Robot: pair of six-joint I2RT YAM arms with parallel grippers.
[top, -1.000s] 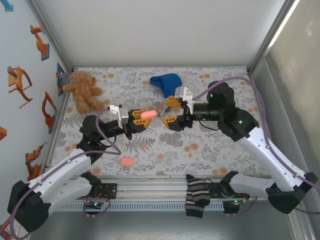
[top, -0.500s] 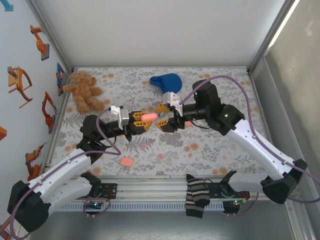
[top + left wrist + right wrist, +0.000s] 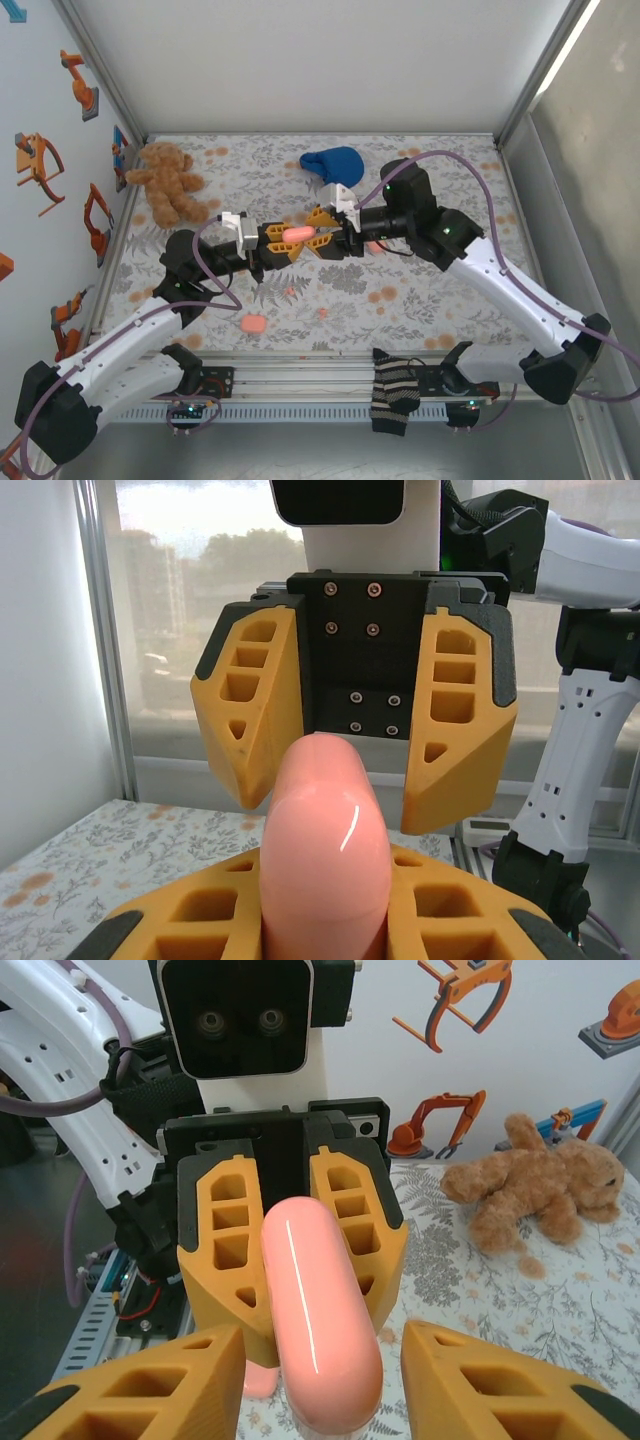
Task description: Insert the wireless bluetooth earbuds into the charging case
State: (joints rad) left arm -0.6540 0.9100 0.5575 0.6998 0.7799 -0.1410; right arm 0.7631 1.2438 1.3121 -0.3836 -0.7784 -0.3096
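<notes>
Left claw point(image 3: 285, 240) clenched on one end of the pink case point(image 3: 315, 1310), holding it level and clear of the table point(image 3: 430, 300), likely to offer the free end. Right claw point(image 3: 322, 233) at the case's 3 o'clock, jaws apart, flanking that free end with a gap each side; no grip. Probably lined up so one claw braces while the other opens the lid. Case looks closed. Earbuds point(image 3: 290, 291), tiny pink nubs, lie loose on the table toward 6 o'clock, not yet loaded. Second pink case point(image 3: 252, 324) near 7 o'clock.
</notes>
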